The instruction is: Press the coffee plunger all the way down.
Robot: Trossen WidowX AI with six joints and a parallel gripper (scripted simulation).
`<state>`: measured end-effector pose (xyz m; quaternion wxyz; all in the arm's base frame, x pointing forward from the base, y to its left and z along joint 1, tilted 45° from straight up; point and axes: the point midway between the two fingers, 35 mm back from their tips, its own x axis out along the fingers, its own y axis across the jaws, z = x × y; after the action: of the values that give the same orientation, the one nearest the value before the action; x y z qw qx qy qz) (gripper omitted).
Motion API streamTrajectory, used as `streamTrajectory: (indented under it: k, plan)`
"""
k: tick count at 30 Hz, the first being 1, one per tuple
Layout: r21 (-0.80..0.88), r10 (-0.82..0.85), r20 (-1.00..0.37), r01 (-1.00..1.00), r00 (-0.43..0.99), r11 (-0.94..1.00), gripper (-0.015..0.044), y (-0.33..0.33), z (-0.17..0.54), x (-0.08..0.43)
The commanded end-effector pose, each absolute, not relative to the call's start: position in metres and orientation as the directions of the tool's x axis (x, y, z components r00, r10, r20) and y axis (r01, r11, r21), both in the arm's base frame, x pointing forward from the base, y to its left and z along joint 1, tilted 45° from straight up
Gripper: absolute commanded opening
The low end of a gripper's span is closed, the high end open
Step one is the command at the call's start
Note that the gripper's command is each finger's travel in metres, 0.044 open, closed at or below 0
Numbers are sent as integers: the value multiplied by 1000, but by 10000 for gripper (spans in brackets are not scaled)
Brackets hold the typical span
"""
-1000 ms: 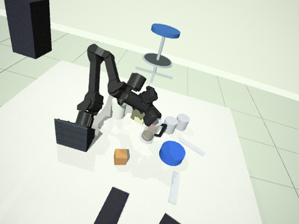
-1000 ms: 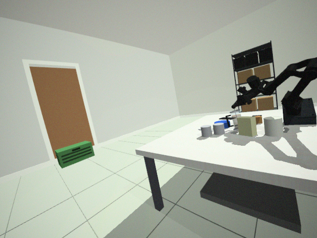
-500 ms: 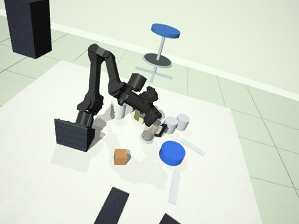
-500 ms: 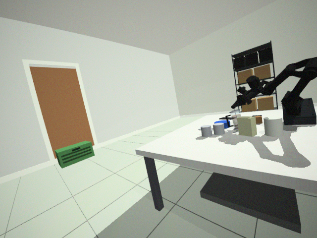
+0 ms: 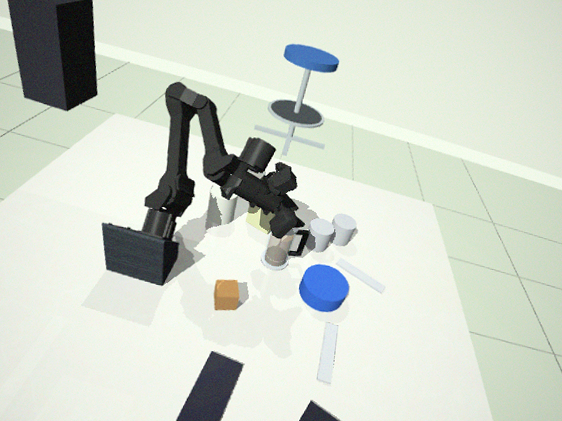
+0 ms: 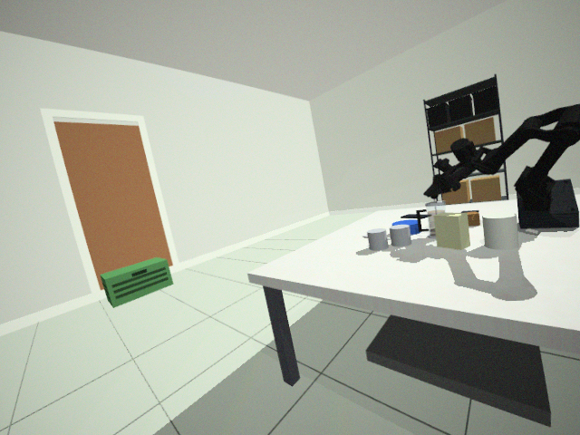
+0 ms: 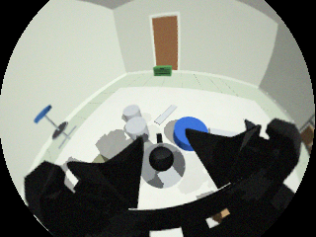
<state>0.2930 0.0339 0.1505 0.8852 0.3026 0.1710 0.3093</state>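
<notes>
The gripper [image 7: 173, 158] hangs directly over the coffee press [image 5: 278, 249], jaws spread apart and holding nothing. In the wrist view the plunger knob [image 7: 160, 156] sits in the gap between the two fingertips, a little nearer the left one, touching neither so far as can be told. The press stands upright on the table [image 5: 413, 346], its long axis vertical and straight below the jaws. Judging by this, a clean retreat goes straight up along that axis, away from the knob.
</notes>
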Motion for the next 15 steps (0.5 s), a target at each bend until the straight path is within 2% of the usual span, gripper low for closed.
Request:
streamTrajectory:
  k: [1, 3, 4, 15]
  plan:
    - [639, 648, -117, -442, 753, 629, 381, 33, 150, 293]
    - [639, 648, -117, -442, 753, 629, 433, 33, 150, 293]
    - [639, 648, -117, -442, 753, 629, 440, 33, 150, 293]
    - [642, 645, -144, -425, 750, 638, 440, -4, 178, 290]
